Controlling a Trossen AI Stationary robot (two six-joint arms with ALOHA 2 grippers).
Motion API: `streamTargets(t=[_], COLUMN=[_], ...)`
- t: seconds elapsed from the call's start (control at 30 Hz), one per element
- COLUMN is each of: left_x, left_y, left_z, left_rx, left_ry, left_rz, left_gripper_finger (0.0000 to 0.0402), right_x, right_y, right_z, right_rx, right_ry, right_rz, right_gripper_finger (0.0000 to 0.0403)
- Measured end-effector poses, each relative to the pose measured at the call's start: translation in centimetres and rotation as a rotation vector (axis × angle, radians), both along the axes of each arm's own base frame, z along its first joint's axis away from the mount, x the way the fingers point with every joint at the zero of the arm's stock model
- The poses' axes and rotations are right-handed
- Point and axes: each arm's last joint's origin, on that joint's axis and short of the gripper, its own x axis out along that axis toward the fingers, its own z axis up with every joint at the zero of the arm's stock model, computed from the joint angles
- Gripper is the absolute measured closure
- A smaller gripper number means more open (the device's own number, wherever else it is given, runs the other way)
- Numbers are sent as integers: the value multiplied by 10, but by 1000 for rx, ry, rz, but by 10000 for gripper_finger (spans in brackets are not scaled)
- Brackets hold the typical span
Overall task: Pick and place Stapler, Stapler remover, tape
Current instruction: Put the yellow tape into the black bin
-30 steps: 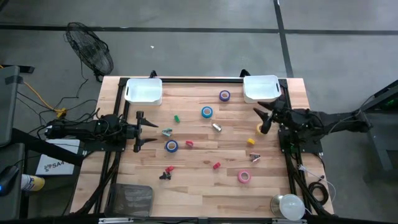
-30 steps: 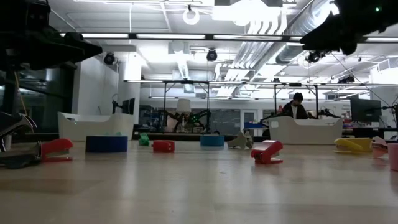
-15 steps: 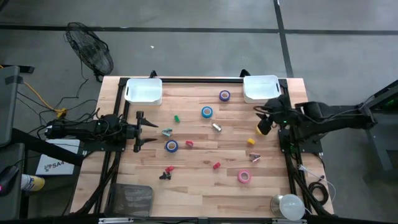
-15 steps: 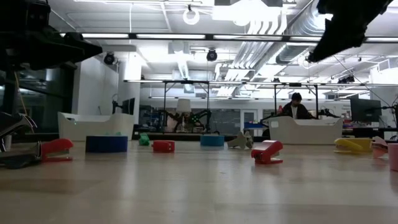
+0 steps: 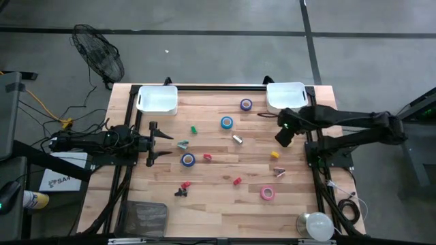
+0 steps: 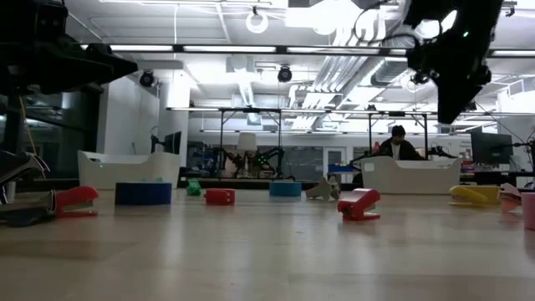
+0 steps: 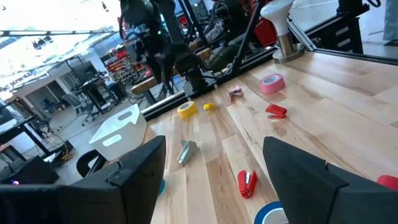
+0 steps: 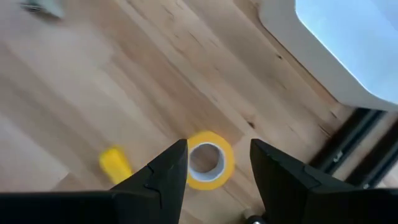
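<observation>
Tape rolls: two blue (image 5: 226, 122), one pink (image 5: 267, 193), one purple (image 5: 246, 104), one yellow.

Pale planked wood table (image 5: 225, 204), matt; smooth white plastic bins (image 5: 157, 99).

Near edge: a broad strip of the bare wooden table (image 5: 225, 214) is lying open, with a dark mesh tray (image 5: 144, 218) sitting at its left corner and a white lamp at its right.
Far corners: two white plastic bins (image 5: 157, 99) are blocking both.
Centre: scattered small tape rolls (image 5: 226, 122) are leaving gaps between them.
</observation>
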Motion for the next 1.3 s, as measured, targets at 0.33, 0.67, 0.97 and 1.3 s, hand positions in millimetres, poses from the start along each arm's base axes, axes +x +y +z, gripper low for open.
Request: streamTargets(t=[0.33,0.67,0.97,1.3], left_x=[0,0,0,0], left_y=[0,0,0,0], left_z=[0,0,0,0], left_rx=[0,0,0,0], left_ry=[0,0,0,0], left_rz=[0,-1,-1,-1], left_gripper_finger=[136,136,136,136], right_x=[15,18,14,11], right_y=[-22,-27,-25,-22], right_z=[-27,-56,-77,-95], right_rx=[86,192,228,281], right_ry=[151,199,166,115], right_rz=[-213,-353,-417,-425], right_gripper_finger=[236,236,236,236])
